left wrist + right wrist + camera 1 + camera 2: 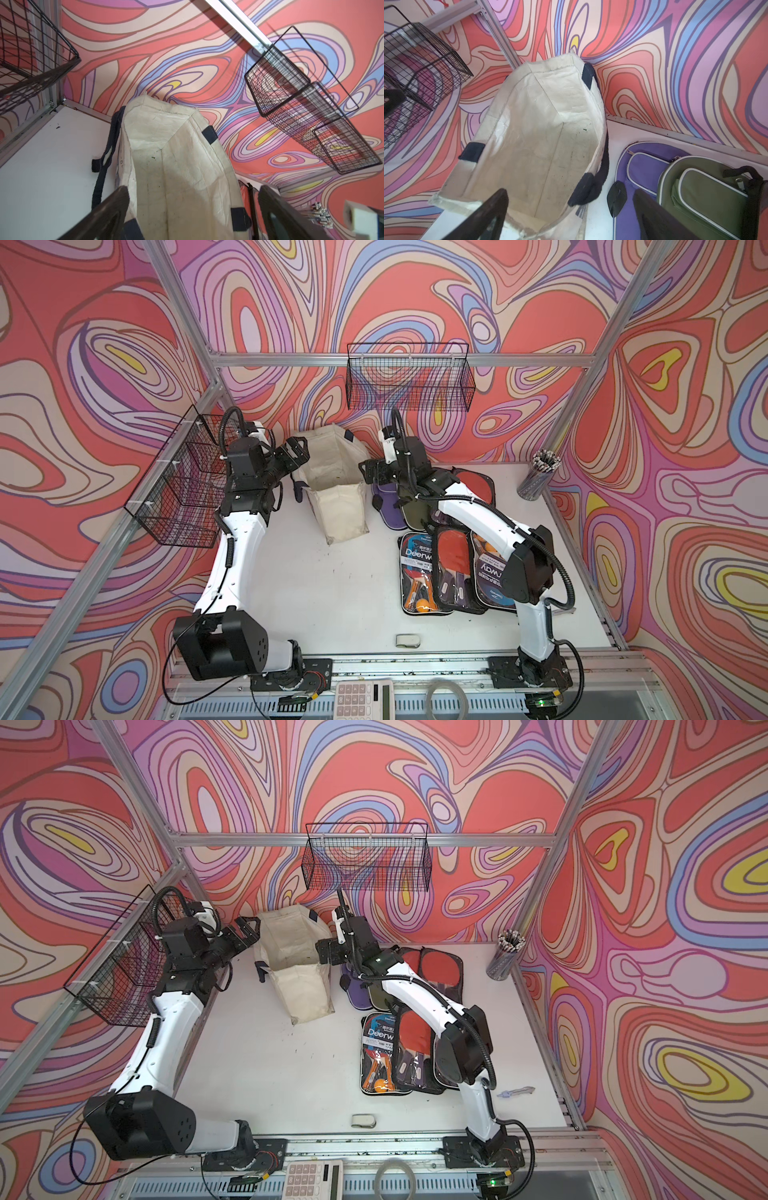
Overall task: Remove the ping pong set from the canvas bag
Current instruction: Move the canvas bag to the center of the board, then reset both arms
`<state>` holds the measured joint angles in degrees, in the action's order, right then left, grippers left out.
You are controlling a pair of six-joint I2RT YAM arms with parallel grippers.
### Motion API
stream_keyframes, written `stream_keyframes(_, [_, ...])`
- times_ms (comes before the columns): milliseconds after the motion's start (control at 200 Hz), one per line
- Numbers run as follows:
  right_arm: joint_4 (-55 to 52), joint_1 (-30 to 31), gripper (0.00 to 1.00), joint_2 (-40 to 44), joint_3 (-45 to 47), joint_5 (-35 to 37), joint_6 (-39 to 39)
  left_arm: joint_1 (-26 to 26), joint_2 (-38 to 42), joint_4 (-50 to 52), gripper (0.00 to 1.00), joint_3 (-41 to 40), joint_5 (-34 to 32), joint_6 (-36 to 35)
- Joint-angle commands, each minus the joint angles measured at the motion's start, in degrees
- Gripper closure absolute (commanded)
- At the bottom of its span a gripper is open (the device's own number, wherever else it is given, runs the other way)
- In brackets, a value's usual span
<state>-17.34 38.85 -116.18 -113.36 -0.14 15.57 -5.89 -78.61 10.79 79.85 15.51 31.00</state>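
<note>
The left jaws and right jaws both stand wide apart, gripping nothing. The canvas bag (343, 514) stands upright on the tabletop (311, 597) between them, its mouth open. Ping pong sets (451, 568) lie outside it, with a purple case (643, 166) just beside the right jaws.

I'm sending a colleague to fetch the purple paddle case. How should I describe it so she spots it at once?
On the white table, find the canvas bag standing open near the back wall. The purple case lies flat beside it, on the right arm's side. It alone is purple with white piping; its neighbour, the green case, is olive.
</note>
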Motion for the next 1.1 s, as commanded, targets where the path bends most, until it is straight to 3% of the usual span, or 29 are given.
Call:
stream_keyframes(0, [1.28, 0.36, 0.02, 4.54, 2.67, 1.74, -0.98, 0.52, 2.99, 7.80, 0.00, 0.99, -1.85, -3.89])
stream_keyframes(210, [1.78, 0.35, 0.02, 11.54, 10.49, 4.98, -2.42, 2.64, 8.47, 13.31, 0.00, -2.25, -6.58, -9.51])
stream_keyframes(391, [2.89, 0.09, 0.02, 19.82, 20.58, 9.02, -3.35, 4.10, 14.34, 12.51, 0.00, -11.75, -8.19, -10.63])
stream_keyframes(651, [9.35, -2.00, 0.02, 33.06, 39.50, 15.28, -3.10, 7.91, 21.95, 10.52, 0.00, -23.93, -17.91, -10.97])
stream_keyframes(856, [9.87, -6.64, 0.02, 40.21, 49.27, 17.81, -0.95, 10.29, 26.07, 11.45, 0.00, -30.01, -27.76, -9.58])
stream_keyframes(1096, [11.10, -13.52, 0.02, 44.70, 57.67, 17.34, 2.61, 11.68, 26.62, 8.82, 0.00, -35.55, -29.31, -8.49])
